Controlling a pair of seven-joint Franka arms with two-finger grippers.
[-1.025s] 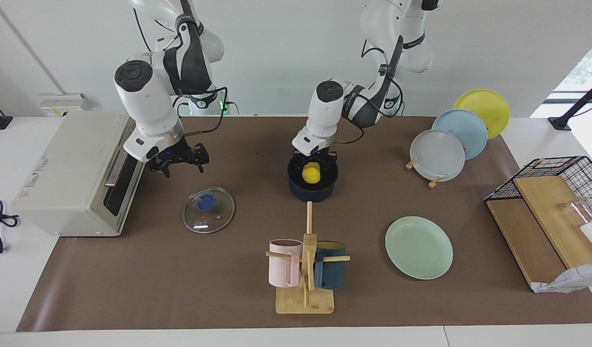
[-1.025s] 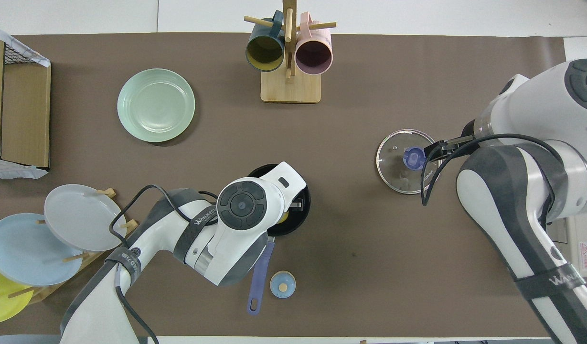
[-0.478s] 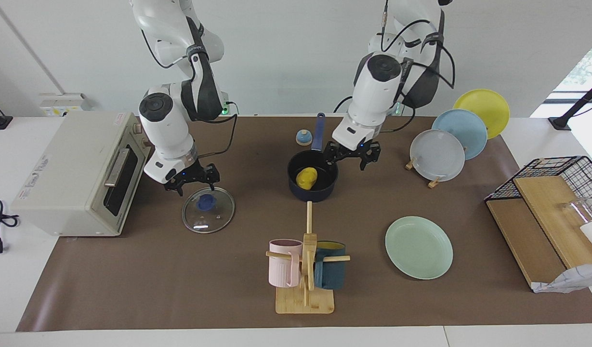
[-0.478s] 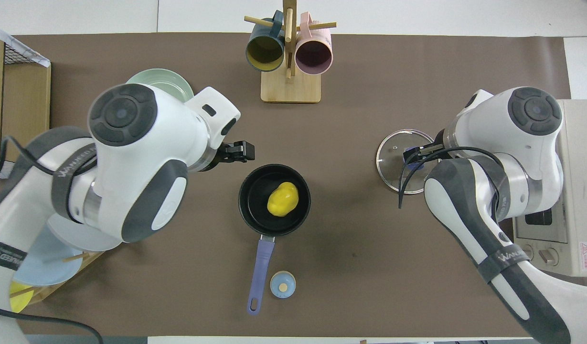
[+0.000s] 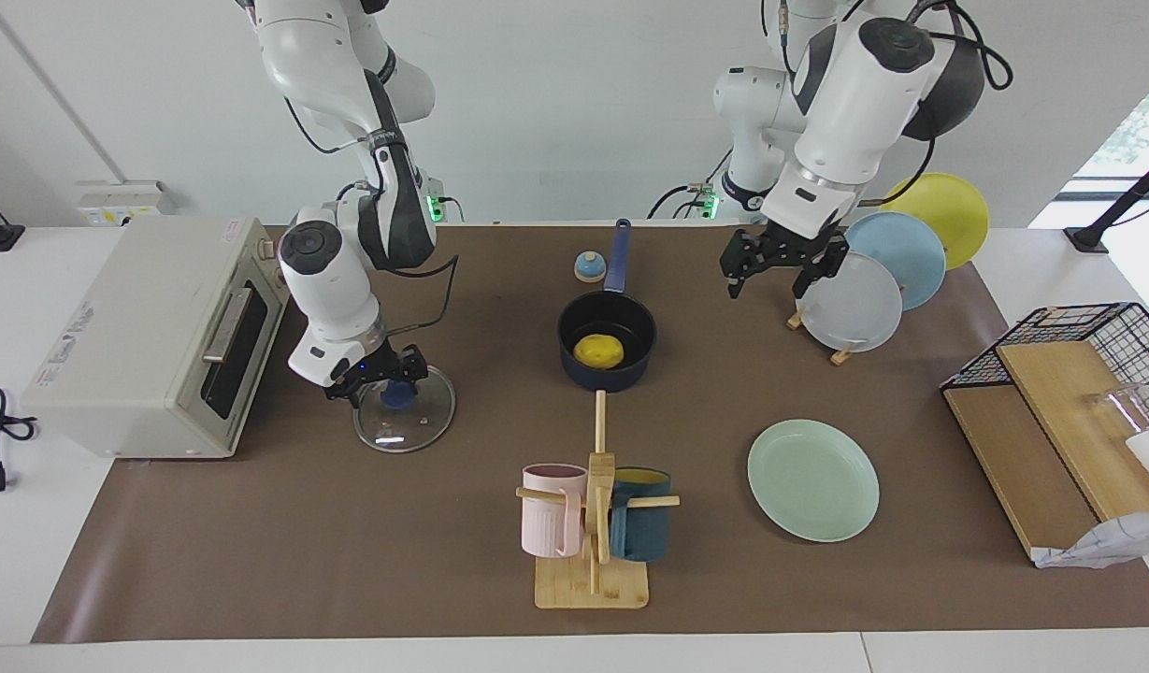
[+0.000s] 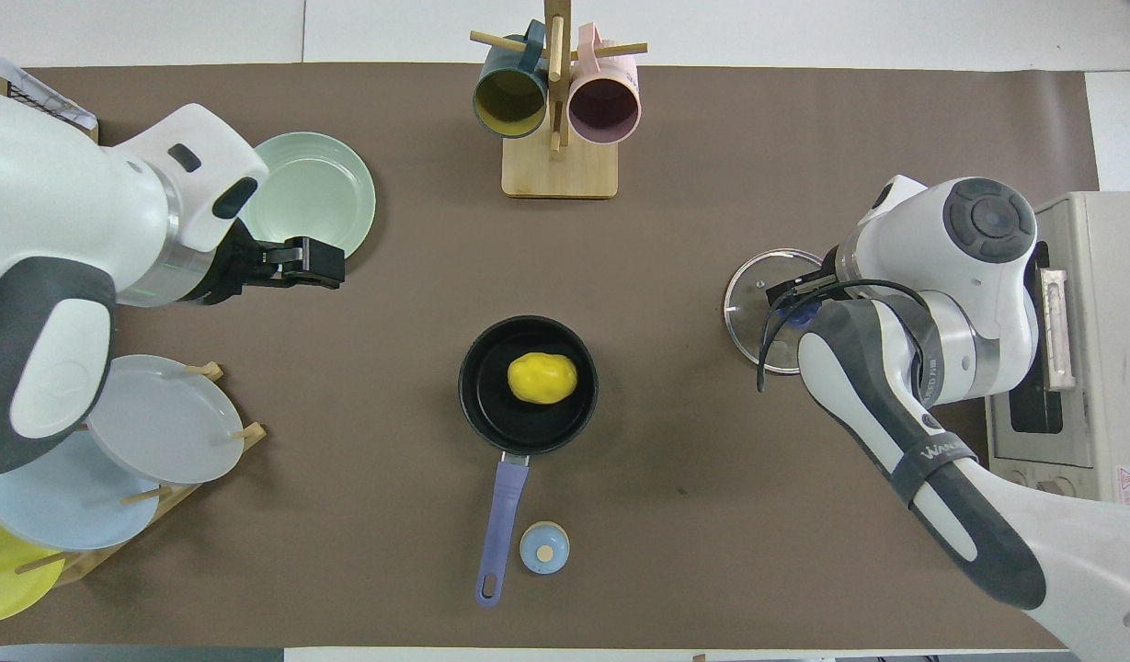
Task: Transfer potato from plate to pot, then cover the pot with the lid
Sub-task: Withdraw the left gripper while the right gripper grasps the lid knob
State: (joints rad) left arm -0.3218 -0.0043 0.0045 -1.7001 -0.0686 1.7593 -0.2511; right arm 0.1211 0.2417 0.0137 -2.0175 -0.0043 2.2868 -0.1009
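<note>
Potato in pot, lid beside it.
The yellow oval potato [image 5: 599, 350] lies in the navy saucepan [image 5: 607, 372]; the round glass lid [image 5: 405, 408] sits toward the right arm's end.

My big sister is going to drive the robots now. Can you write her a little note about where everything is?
Left gripper: open, empty, up over the mat beside the plate rack.
Right gripper: open, down at the knob of the lid, not gripping it yet.
Potato lies in the pot; the plate is empty.
Done: potato moved.
Right: grip the lid, carry it over, cover the pot.
</note>
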